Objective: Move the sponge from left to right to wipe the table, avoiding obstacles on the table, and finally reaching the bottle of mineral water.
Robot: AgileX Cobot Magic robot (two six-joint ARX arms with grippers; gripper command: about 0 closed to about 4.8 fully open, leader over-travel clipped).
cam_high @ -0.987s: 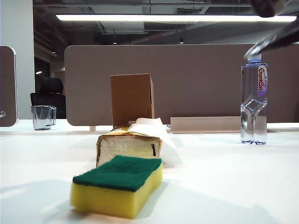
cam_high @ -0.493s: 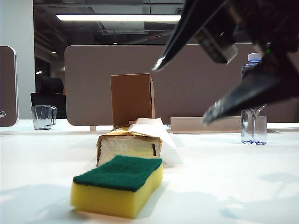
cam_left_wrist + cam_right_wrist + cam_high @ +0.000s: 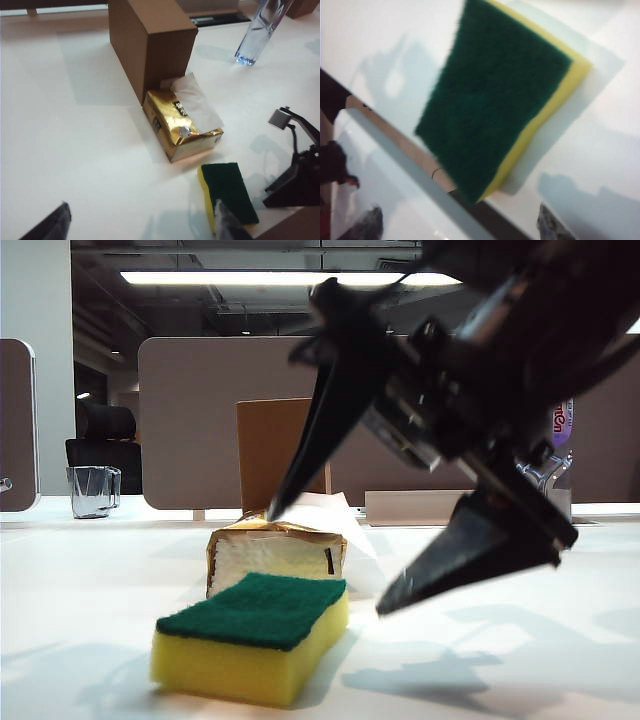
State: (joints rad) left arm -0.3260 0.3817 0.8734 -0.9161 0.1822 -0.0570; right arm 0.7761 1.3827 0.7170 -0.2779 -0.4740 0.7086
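Note:
The sponge (image 3: pixel 250 635), yellow with a green top, lies flat on the white table (image 3: pixel 520 660) near its front edge. Behind it lies the gold tissue pack (image 3: pixel 275 555), and behind that stands the brown cardboard box (image 3: pixel 280 450). My right gripper (image 3: pixel 330 560) hangs open just right of and above the sponge, holding nothing; its fingers (image 3: pixel 300 460) point down toward it. It hides most of the bottle of mineral water (image 3: pixel 562 420). The right wrist view has the sponge (image 3: pixel 495 95) ahead of the open right gripper (image 3: pixel 457 225). My left gripper (image 3: pixel 142 220) is open high above the table.
A clear glass mug (image 3: pixel 93 490) stands at the far left back. Brown-grey divider panels (image 3: pixel 200 370) line the back edge. From the left wrist, the box (image 3: pixel 150 45), tissue pack (image 3: pixel 180 125) and bottle (image 3: pixel 257 35) show, with the right arm (image 3: pixel 300 170) beside the sponge.
My right gripper has swung down from the upper right toward the sponge, its jaws spreading wider, and now covers most of the bottle. The sponge has not moved.

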